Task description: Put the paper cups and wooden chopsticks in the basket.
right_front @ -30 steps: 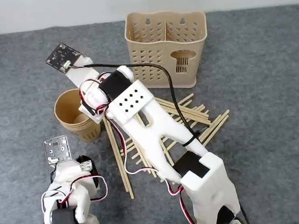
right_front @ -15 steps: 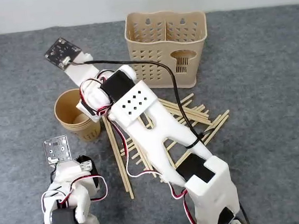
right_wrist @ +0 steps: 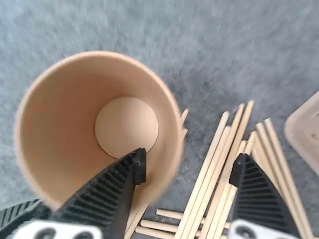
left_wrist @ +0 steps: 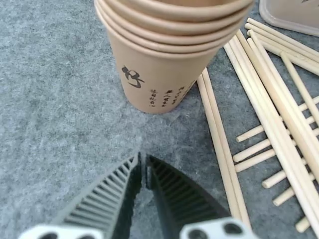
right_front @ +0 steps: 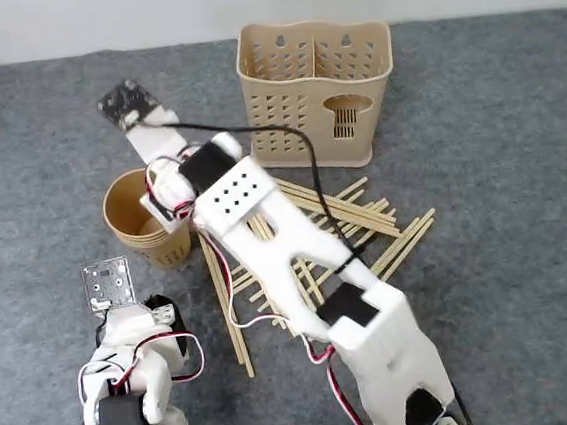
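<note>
The paper cups (right_front: 144,224) stand nested in one upright stack on the grey surface (right_front: 501,171), toward its left edge and roughly midway between the near and far edges. The basket (right_front: 285,122) stands upright close to the far edge, about the middle of that edge, and a partition splits it into two compartments. The wooden chopsticks (right_front: 364,215) lie flat in a loose heap on the middle of the surface, between the basket and the near edge. Many cross over one another, and a few lie just beside the foot of the cups.

The right pincer (right_wrist: 192,158) is spread wide over the stack. One finger dips into the mouth of the top cup and the other hangs outside over the chopsticks, so the cup wall sits between the two. Whether either finger touches the cup cannot be told.

The left pincer (left_wrist: 144,168) is low over bare surface near the near left corner, its fingers drawn together to a hairline gap and gripping nothing. It points at the foot of the cups and is apart from it
</note>
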